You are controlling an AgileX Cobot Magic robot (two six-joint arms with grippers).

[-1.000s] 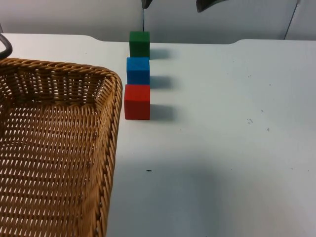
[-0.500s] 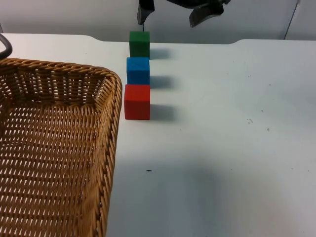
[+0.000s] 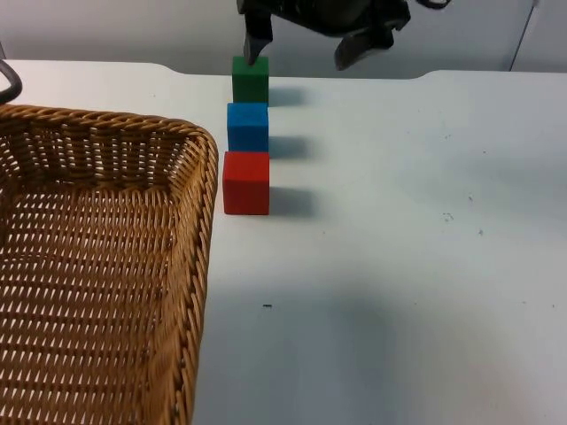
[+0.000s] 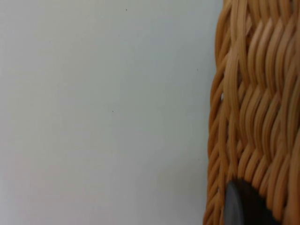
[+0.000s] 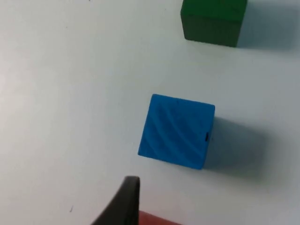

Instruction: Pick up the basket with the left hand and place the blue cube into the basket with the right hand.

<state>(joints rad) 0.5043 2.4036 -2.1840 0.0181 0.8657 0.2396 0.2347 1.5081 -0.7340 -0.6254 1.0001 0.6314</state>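
Observation:
The blue cube [image 3: 247, 126] stands on the white table between a green cube [image 3: 250, 79] behind it and a red cube [image 3: 245, 182] in front. My right gripper [image 3: 306, 44] hangs open above the back of this row, one finger over the green cube. From the right wrist the blue cube [image 5: 177, 131] lies just beyond my black fingertip [image 5: 123, 201]. The wicker basket [image 3: 205, 177] looms large at the left. My left gripper [image 3: 8, 81] is at its far rim, a fingertip [image 4: 241, 206] pressed on the weave [image 4: 253, 93].
The basket's right wall runs close beside the red cube. The white table [image 3: 399, 248] stretches to the right of the cubes. A grey partition wall [image 3: 133, 31] closes the back.
My right gripper has come down from the upper edge toward the cube row, fingers spread. The basket and the cubes have not moved.

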